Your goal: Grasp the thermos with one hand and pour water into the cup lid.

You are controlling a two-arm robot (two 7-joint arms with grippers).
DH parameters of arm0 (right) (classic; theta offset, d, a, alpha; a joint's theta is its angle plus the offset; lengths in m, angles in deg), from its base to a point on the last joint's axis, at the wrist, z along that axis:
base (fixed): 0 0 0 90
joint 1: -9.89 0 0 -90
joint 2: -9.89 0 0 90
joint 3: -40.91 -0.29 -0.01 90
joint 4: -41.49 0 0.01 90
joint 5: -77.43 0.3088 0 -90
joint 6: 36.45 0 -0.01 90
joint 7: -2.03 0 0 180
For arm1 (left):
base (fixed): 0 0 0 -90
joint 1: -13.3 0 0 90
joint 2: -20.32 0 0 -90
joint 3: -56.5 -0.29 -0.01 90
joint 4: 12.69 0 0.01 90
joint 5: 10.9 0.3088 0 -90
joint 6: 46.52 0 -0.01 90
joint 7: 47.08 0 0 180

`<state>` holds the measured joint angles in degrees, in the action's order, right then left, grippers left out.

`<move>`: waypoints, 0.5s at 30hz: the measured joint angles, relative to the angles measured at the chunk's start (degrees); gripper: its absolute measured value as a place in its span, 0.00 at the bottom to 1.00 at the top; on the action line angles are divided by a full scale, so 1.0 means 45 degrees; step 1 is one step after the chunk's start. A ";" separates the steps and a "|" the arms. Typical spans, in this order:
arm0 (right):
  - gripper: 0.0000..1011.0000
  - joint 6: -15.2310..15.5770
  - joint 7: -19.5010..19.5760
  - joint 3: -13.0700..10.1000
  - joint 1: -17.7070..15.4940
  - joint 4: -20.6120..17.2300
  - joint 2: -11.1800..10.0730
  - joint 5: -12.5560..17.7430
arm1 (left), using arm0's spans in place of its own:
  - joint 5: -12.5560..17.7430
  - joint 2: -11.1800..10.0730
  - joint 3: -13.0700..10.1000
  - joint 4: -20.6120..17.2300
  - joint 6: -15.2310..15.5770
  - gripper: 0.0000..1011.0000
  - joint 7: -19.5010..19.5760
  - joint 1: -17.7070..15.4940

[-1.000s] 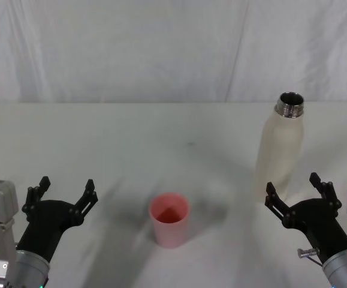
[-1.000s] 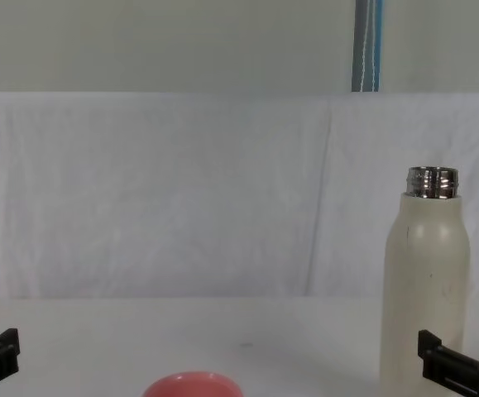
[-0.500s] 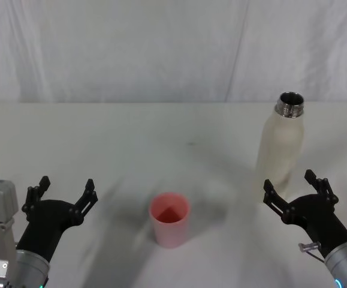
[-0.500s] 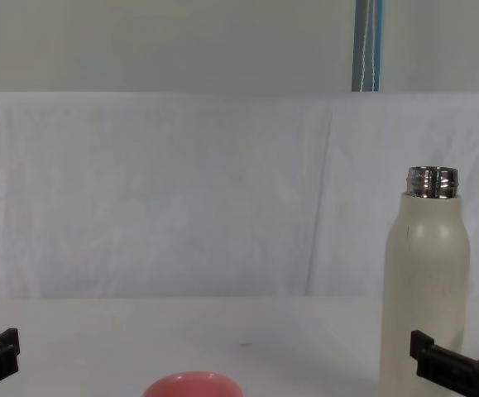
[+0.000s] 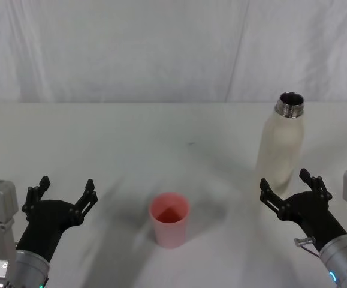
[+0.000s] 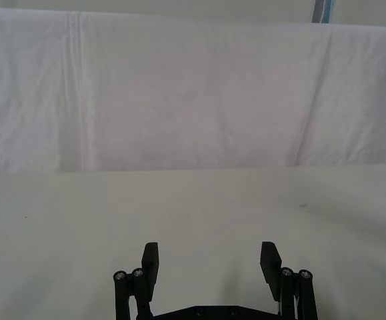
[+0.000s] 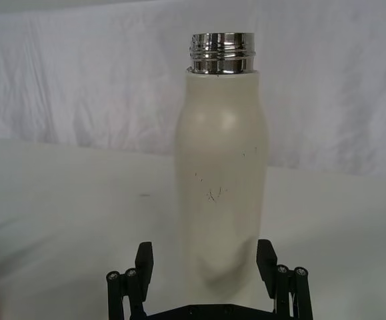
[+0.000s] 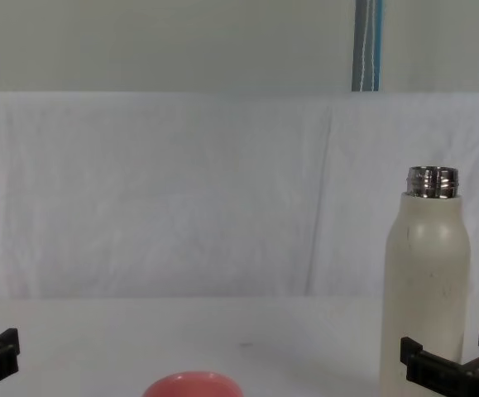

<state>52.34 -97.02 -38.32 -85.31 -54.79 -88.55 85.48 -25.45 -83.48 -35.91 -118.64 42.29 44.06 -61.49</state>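
Thermos (image 5: 281, 146) stands upright and uncapped on the right side of the white counter (image 5: 131, 144), and my right end effector (image 5: 287, 186) sits low just in front of its base, fingers spread wide and not touching it, the bottle's lower body framed between them in the right wrist view. Well to its left, near the counter's middle, the pink cup lid (image 5: 169, 219) stands open side up. My left end effector (image 5: 64, 195) rests open at the near left, apart from both.
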 joint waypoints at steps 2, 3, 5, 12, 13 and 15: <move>0.99 0.0007 -0.0018 -0.0018 0.0113 0.0126 0.0028 0.0007 | 0.0001 -0.0001 0.0000 0.0000 0.0000 0.99 0.0000 0.0000; 0.99 0.0023 -0.0025 -0.0036 0.0180 0.0197 0.0053 0.0031 | 0.0000 0.0000 0.0000 0.0000 0.0000 0.99 0.0000 0.0000; 0.99 0.0035 -0.0034 -0.0060 0.0248 0.0269 0.0078 0.0075 | 0.0000 0.0000 0.0000 0.0000 0.0000 0.99 0.0000 0.0000; 0.99 0.0103 -0.0199 -0.0176 0.0500 0.0566 0.0184 0.0423 | 0.0000 0.0000 0.0000 0.0000 0.0000 0.99 0.0000 0.0000; 0.99 0.0110 -0.0214 -0.0180 0.0522 0.0590 0.0197 0.0465 | 0.0000 0.0000 0.0000 0.0000 0.0000 0.99 -0.0001 0.0000; 0.99 0.0119 -0.0244 -0.0189 0.0581 0.0654 0.0222 0.0578 | 0.0000 -0.0001 0.0000 0.0000 0.0000 0.99 0.0000 0.0000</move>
<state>52.87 -98.12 -39.17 -82.69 -51.85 -87.55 88.08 -25.45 -83.49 -35.91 -118.64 42.29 44.06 -61.49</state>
